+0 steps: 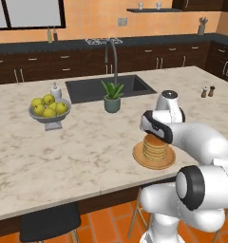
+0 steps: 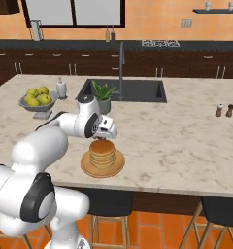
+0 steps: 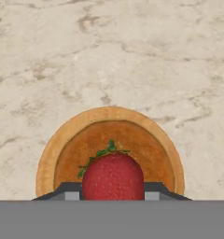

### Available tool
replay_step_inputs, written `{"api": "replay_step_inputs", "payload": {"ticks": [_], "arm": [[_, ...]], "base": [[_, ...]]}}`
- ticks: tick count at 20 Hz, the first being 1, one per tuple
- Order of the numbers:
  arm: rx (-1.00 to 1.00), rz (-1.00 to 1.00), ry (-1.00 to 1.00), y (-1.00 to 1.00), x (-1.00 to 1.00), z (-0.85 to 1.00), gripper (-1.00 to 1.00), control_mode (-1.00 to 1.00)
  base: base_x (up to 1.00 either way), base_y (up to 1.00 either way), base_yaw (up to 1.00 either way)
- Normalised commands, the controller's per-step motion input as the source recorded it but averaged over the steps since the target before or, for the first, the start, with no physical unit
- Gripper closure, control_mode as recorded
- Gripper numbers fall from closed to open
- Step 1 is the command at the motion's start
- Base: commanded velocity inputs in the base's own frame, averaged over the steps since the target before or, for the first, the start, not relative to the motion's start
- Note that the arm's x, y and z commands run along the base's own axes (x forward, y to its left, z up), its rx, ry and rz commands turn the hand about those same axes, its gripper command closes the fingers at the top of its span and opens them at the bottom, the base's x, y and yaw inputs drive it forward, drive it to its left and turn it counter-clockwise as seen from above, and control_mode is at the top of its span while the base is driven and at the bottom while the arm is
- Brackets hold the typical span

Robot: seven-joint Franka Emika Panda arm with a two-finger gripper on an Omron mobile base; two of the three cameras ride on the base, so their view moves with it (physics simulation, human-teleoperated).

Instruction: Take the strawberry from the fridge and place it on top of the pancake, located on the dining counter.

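The pancake point(image 1: 155, 147) stack sits on its plate point(image 1: 140, 159) near the front edge of the dining counter point(image 1: 87, 152), with the gripper point(image 3: 113, 196) directly above it, the strawberry point(image 3: 113, 177) between its fingertips. Behind lies the sink point(image 1: 106, 87) (a potted plant point(image 1: 112, 96) just before it). A fruit bowl point(image 1: 49, 111) stands far left, two shakers point(image 1: 207, 91) far right.

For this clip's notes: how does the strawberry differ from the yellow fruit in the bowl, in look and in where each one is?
The strawberry is a single red, speckled fruit with a green leafy cap; the yellow fruit are several smooth pieces. The strawberry is clamped between the gripper's fingers directly above the pancake; the yellow fruit sit piled in a grey bowl on the dining counter, apart from the arm. Both are roundish fruit.
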Motion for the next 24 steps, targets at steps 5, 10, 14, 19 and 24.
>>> {"api": "replay_step_inputs", "payload": {"ticks": [5, 10, 14, 19, 24], "arm": [[0.0, 0.0, -0.03, 0.0, -0.15, -0.26, 1.0, -1.0], [0.0, 0.0, -0.06, 0.0, 0.0, -0.15, 1.0, -1.0], [0.0, 0.0, -0.02, 0.0, 0.11, -0.06, 1.0, -1.0], [0.0, 0.0, 0.01, 0.0, 0.15, 0.0, 1.0, -1.0], [0.0, 0.0, 0.12, 0.0, 0.0, -0.06, 1.0, -1.0]], "base": [[0.0, 0.0, 0.0], [0.0, 0.0, 0.0], [0.0, 0.0, 0.0], [0.0, 0.0, 0.0], [0.0, 0.0, 0.0]]}}
